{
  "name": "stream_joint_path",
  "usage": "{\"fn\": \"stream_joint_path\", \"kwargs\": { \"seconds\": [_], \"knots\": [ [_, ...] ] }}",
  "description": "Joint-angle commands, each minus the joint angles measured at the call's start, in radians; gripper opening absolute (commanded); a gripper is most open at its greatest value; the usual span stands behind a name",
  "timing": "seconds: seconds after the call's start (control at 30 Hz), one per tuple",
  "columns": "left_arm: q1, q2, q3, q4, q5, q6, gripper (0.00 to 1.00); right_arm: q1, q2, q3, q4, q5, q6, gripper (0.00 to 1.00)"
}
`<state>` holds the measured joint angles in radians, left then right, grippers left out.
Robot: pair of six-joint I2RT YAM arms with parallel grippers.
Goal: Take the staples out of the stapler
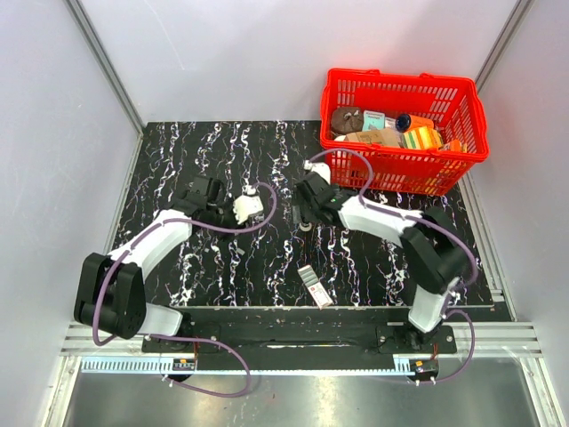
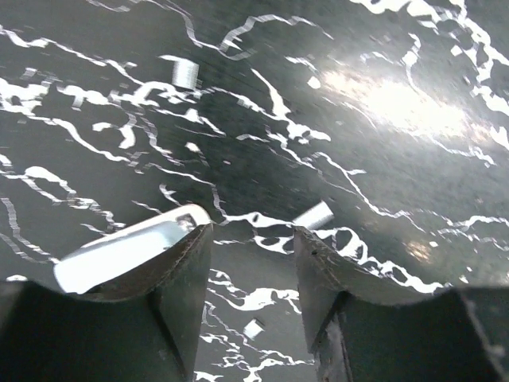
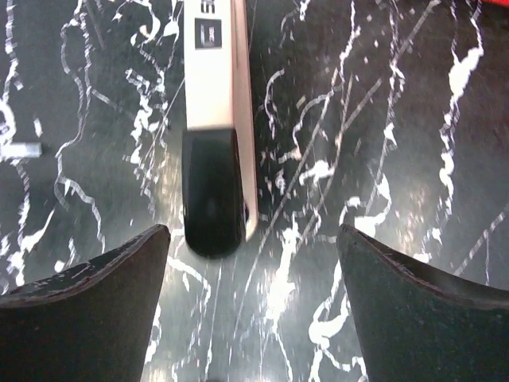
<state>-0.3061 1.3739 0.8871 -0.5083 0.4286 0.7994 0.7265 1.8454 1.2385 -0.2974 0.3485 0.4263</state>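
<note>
The stapler [image 3: 211,119] lies on the black marbled table just ahead of my right gripper [image 3: 253,239]. Its rounded black end [image 3: 211,199] points at the gap and its pale top runs away toward the frame's upper edge. The right jaws stand wide open and touch nothing. My left gripper [image 2: 253,235] is open with a small staple piece on the table between its fingers. A silvery metal strip [image 2: 119,253] lies against the outer side of its left finger [image 2: 187,286]. Short staple pieces [image 2: 184,73] [image 2: 312,215] [image 2: 253,328] are scattered on the table. From above, both grippers [image 1: 206,197] [image 1: 311,203] hang low over mid-table.
A red basket [image 1: 404,169] full of assorted items stands at the back right, close behind the right arm. A flat pink-and-green box [image 1: 314,286] lies near the front edge between the arms. Grey walls close in both sides.
</note>
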Motion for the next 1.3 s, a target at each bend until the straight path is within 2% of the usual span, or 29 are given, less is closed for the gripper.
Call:
{"fn": "stream_joint_path", "kwargs": {
  "seconds": [0.0,0.17,0.33,0.63,1.07,1.27],
  "knots": [
    [0.002,-0.035,-0.037,-0.090,0.081,0.171,0.52,-0.003,-0.224,-0.120,0.038,-0.086,0.078,0.92],
    [-0.010,-0.038,-0.069,-0.119,0.084,0.259,0.56,0.004,-0.353,-0.278,0.063,-0.282,0.132,0.99],
    [-0.033,-0.019,-0.086,-0.088,0.038,0.256,0.62,0.068,-0.380,-0.356,0.063,-0.321,0.132,0.99],
    [-0.034,-0.050,-0.065,-0.064,0.044,0.178,0.62,0.182,-0.284,-0.352,0.043,-0.287,0.115,1.00],
    [-0.033,-0.130,-0.056,-0.090,0.021,0.120,0.62,0.226,-0.232,-0.330,-0.065,-0.257,0.098,0.99],
    [-0.033,-0.163,-0.050,-0.107,-0.002,0.098,0.62,0.235,-0.154,-0.275,-0.134,-0.207,0.109,0.94]
  ]
}}
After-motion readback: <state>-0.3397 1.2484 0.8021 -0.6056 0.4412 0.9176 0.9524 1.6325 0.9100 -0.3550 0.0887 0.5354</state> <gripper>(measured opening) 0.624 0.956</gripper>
